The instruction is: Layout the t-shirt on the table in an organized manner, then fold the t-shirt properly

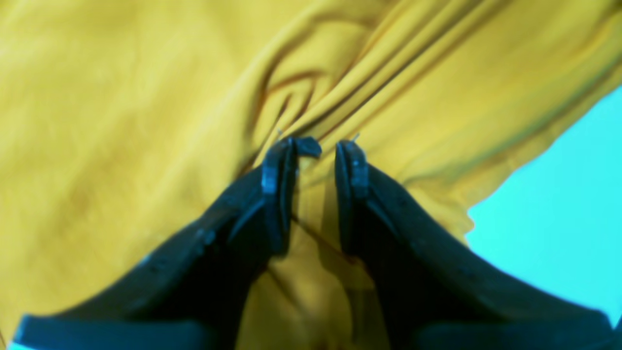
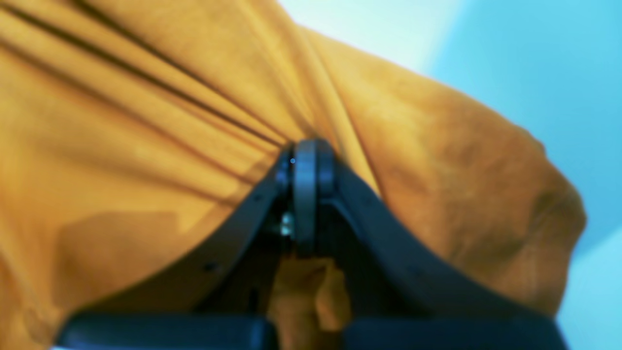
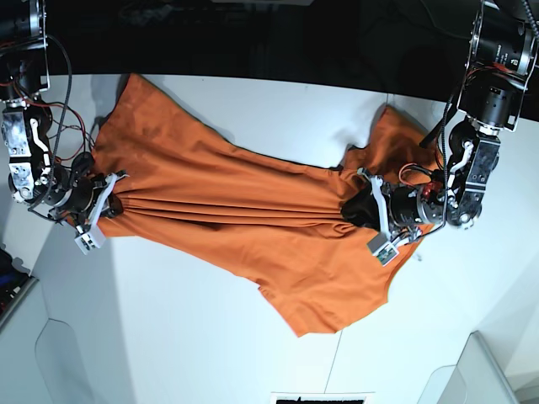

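The orange t-shirt [image 3: 253, 210] lies stretched crosswise on the white table [image 3: 194, 337], with long folds running between my two grippers. On the left of the base view, my right gripper [image 3: 112, 195] is shut on a bunched edge of the t-shirt [image 2: 146, 146]; in the right wrist view its jaws [image 2: 306, 160] meet with cloth pinched at the tips. My left gripper [image 3: 352, 209] sits on the shirt's other end. In the left wrist view its fingers [image 1: 316, 150] stand apart, with a ridge of the t-shirt [image 1: 146, 121] between them.
The table's far edge [image 3: 278, 80] meets a dark background. Both arm bases [image 3: 493, 59] stand at the back corners, with cables by the arm on the left [image 3: 50, 126]. A printed marker [image 3: 320, 397] lies at the front edge. Bare tabletop [image 1: 559, 218] shows beside the cloth.
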You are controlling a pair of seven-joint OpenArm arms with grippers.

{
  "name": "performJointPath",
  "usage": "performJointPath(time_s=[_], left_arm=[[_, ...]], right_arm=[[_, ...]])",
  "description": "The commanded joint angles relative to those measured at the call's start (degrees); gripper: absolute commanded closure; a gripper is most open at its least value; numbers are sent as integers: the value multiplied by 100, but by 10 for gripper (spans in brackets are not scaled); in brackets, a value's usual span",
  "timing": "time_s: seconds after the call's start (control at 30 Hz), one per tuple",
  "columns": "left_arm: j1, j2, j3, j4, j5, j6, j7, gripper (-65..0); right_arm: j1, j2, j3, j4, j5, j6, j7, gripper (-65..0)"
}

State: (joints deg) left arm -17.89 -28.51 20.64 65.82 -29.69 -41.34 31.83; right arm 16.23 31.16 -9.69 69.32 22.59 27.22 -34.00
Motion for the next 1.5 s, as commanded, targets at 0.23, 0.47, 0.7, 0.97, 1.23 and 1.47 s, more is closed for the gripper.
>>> performJointPath(time_s=[0.23,0.47,0.7,0.97,1.23,1.47], left_arm=[[-1134,181,1550,-205,297,134,-177,-163],[-1322,81,1864,772,-826,420,728,-163],[-1172,-549,1812,2319,-1725,245,1403,-163],[109,-319,1812,2546,-1895,134,1449,-163],[870,240,1801,2483,-1436,323,1213,-163],[901,424,1563,1987,-776,907,903,-163]], right_arm=[[-1451,83,31,1648,461,2,-470,0],[-1665,-358,330,2511,140,-264,-529,0],[-791,-1058,597,2551,166,-310,-522,0],[850,-2664,590,636,-940,-295,256,0],[2070,-3021,437,-1609,-1674,-236,745,0],[2006,-2828,361,-1937,-1847,-98,472,0]])
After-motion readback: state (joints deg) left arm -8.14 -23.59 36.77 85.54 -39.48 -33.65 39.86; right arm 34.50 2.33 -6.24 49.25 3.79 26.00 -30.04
